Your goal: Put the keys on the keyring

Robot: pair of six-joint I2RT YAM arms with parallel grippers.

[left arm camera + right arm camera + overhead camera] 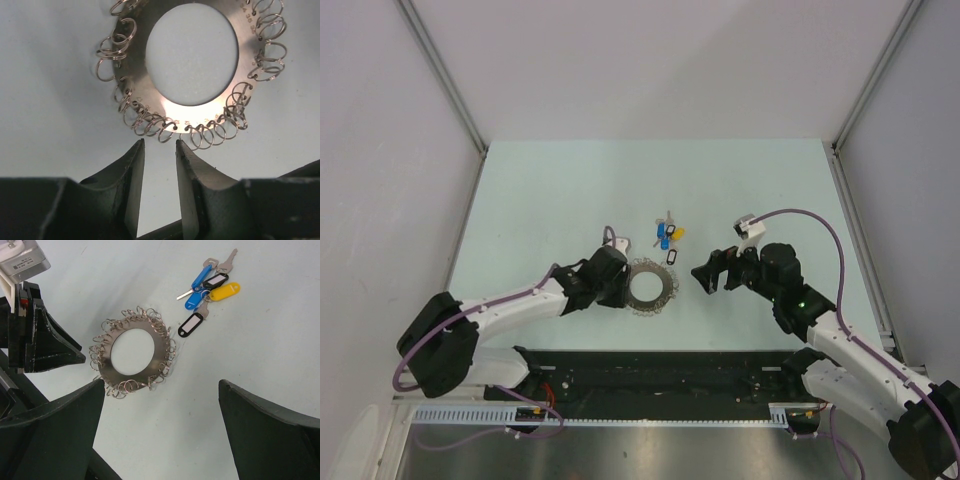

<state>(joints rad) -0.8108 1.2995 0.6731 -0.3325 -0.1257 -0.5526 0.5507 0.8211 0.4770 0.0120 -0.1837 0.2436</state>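
Lying flat on the pale green counter, the wide silvery metal keyring with its rim of small wire loops sat at the centre of the overhead frame. The cluster of small keys with blue, yellow and black-rimmed plastic heads rested just above it in that frame, near the ring but apart from it. The left end effector stood at the ring's left edge. In the left wrist view its fingers stood close together with a narrow gap, grasping nothing, with the looped rim just beyond their tips. The right end effector, to the right of the ring and apart from it, was spread wide and released, holding nothing.
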